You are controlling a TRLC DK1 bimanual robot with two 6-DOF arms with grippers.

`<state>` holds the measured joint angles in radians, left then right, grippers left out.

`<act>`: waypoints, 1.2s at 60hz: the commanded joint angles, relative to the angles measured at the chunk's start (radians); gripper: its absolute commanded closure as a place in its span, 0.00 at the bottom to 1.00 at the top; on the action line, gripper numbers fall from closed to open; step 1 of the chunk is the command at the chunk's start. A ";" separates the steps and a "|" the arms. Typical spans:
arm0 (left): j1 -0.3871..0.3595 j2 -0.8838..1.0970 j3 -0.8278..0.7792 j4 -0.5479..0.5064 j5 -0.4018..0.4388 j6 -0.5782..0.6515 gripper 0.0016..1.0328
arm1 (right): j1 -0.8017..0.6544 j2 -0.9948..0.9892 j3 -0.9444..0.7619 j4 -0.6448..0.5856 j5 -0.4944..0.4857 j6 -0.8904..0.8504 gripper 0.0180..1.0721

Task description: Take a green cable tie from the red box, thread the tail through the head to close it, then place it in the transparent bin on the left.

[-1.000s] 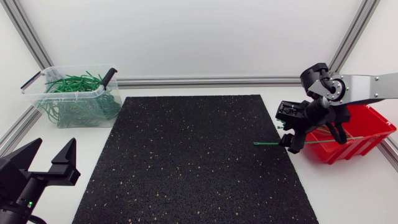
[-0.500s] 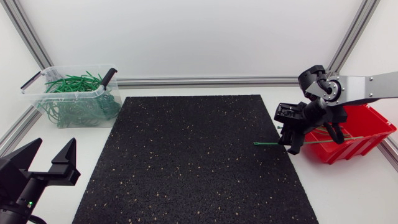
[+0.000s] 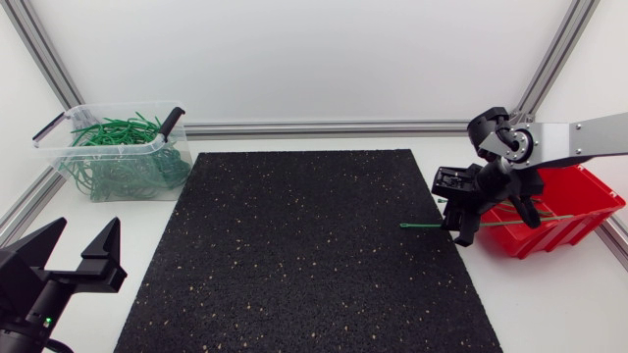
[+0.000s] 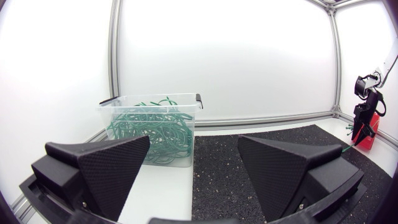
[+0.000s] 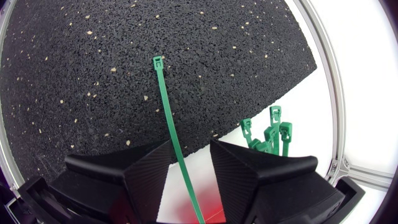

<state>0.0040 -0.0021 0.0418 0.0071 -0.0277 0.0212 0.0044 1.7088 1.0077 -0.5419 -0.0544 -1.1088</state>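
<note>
Right claw (image 3: 459, 227): still beside box (image 3: 589, 201), clamped on tie (image 3: 427, 226), head over mat (image 3: 294, 245) edge. Left claw (image 3: 88, 233): agape, idle. Step wanted level carry mid-mat, head free.

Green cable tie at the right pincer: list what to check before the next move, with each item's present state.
1. Right pincer gripping the green cable tie: cannot tell; the tie runs through it.
2. Tie's head out over the black mat: ok.
3. Tie's tail clear of the red box: not ok, it lies across the box.
4. Left pincer open to receive: ok.
5. Transparent bin open on top: ok.
</note>
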 commanded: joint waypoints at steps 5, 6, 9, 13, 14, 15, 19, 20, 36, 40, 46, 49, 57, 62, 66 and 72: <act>-0.004 0.005 -0.039 -0.025 -0.008 -0.023 0.04 | -0.001 0.026 -0.021 -0.006 0.004 -0.037 0.84; -0.004 0.005 -0.039 -0.025 -0.008 -0.023 0.04 | 0.000 0.026 -0.021 -0.009 0.004 -0.037 0.85; -0.004 0.005 -0.039 -0.025 -0.008 -0.023 0.04 | 0.002 0.026 -0.024 -0.018 0.002 -0.040 0.89; -0.004 0.005 -0.039 -0.025 -0.008 -0.023 0.04 | 0.003 0.020 -0.024 -0.043 0.001 -0.043 0.94; -0.004 0.005 -0.039 -0.025 -0.008 -0.023 0.04 | 0.005 0.017 -0.026 -0.043 0.001 -0.043 0.94; -0.004 0.005 -0.039 -0.024 -0.008 -0.023 0.04 | 0.005 0.011 -0.029 -0.043 0.001 -0.043 0.94; -0.002 0.005 -0.039 -0.024 -0.008 -0.023 0.04 | 0.008 -0.021 -0.046 -0.043 0.001 -0.046 0.94; -0.001 0.005 -0.039 -0.025 -0.008 -0.023 0.04 | 0.009 -0.031 -0.050 -0.043 0.001 -0.046 0.94; -0.001 0.005 -0.039 -0.024 -0.008 -0.023 0.04 | 0.043 -0.210 -0.132 -0.047 0.001 -0.042 0.94; -0.001 0.005 -0.039 -0.024 -0.008 -0.023 0.04 | 0.054 -0.270 -0.152 -0.050 -0.001 -0.037 0.94; -0.001 0.004 -0.039 -0.024 -0.008 -0.024 0.04 | 0.082 -0.377 -0.189 -0.038 -0.001 -0.020 0.94; -0.001 0.004 -0.039 -0.024 -0.008 -0.026 0.04 | 0.098 -0.433 -0.213 -0.016 0.001 -0.005 0.94; 0.001 -0.003 -0.039 -0.024 -0.008 -0.032 0.04 | 0.140 -0.549 -0.224 -0.016 -0.001 0.053 0.94; 0.002 -0.007 -0.039 -0.024 -0.008 -0.032 0.04 | 0.157 -0.603 -0.199 -0.056 -0.036 0.093 0.94; 0.004 -0.009 -0.039 -0.024 -0.008 -0.032 0.04 | 0.164 -0.640 -0.176 -0.098 -0.091 0.135 0.94; 0.001 -0.012 -0.037 -0.021 -0.008 -0.033 0.04 | 0.180 -0.684 -0.143 -0.145 -0.162 0.202 0.94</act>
<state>0.0044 -0.0025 0.0418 0.0074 -0.0277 0.0181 0.1692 1.0580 0.8261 -0.6594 -0.1848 -0.9722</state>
